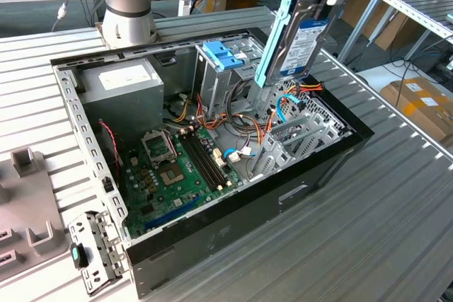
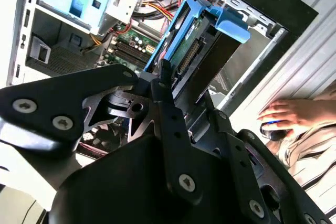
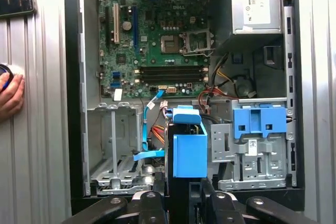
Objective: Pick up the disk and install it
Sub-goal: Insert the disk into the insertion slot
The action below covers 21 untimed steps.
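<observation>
Black gripper [image 2: 181, 87], closest to my wrist cameras, is clamped on the disk [image 1: 301, 40]. I hold it upright above the open computer case [image 1: 233, 235], near its edge at the exterior view's right. Pickup is done; the disk is not yet installed.

We log a ribbed metal table [image 1: 396, 196] with an open computer case [image 1: 233, 235] lying on it. A metal bracket [image 1: 95, 252] rests just beside the case's corner, on the exterior view's left. A grey moulded fixture [image 1: 25, 196] sits near the case, beyond that bracket.
</observation>
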Each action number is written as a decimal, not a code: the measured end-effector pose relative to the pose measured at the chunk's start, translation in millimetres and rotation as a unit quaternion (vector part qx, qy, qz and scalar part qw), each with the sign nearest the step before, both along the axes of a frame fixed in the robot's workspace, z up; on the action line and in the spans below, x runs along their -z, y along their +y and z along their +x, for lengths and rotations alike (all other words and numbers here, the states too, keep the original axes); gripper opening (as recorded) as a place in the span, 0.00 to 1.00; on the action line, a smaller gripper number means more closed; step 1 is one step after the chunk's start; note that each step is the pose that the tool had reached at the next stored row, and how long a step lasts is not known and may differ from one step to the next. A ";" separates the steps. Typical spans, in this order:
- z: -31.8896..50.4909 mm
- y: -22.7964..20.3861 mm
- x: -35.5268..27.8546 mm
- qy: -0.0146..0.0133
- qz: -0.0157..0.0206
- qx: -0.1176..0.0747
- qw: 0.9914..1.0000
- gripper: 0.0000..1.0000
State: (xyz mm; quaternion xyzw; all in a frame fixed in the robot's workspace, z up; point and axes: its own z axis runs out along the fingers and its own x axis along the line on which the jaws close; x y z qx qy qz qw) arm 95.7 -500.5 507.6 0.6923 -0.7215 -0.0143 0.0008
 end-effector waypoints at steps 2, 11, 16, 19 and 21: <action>0.0 -11.0 0.0 0.000 0.000 0.000 1.000 0.35; 0.0 -45.1 -0.1 0.000 0.000 0.000 1.000 0.35; 0.0 -61.1 0.0 0.000 0.000 0.000 1.000 0.35; 0.0 -62.7 0.0 0.000 0.000 0.000 1.000 0.35; 0.0 -62.8 -0.1 0.000 0.000 0.000 1.000 0.35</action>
